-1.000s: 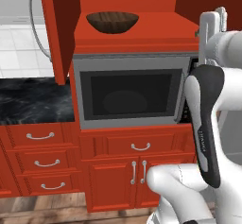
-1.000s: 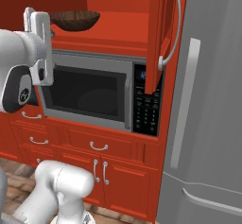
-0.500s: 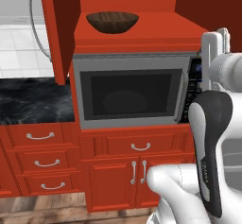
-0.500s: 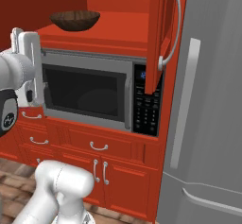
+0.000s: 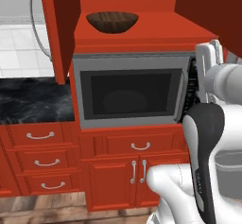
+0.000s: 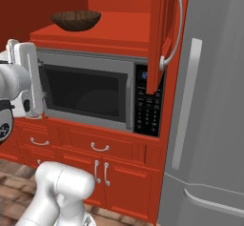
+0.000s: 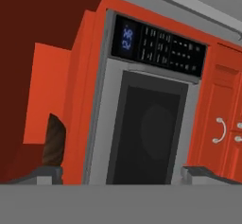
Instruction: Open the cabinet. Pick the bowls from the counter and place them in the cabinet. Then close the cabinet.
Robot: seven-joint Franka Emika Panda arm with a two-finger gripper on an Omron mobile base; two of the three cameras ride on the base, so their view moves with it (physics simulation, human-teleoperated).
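Red cabinetry surrounds us: a stainless microwave sits built into it, with red drawers and lower doors beneath, a black marble-look counter running off to its left below white wall tiles, and a grey refrigerator standing to its right. Our gripper is wide open and holds nothing; its two dark fingertips stand far apart at the bottom of the hand view, touching nothing, and the rolled view looks along them at the microwave's dark door and its control panel. In the base views we see the hand raised beside the microwave, level with its front. Above the microwave the cabinet stands open, both red doors swung outward, one long curved silver handle showing on the right door. On the cabinet's floor, near its left front edge, rests the dark brown wood-grained bowl, upright and apart from the walls; a sliver of it also shows at the lower left of the hand view. Wood flooring lies below the lower cabinets.
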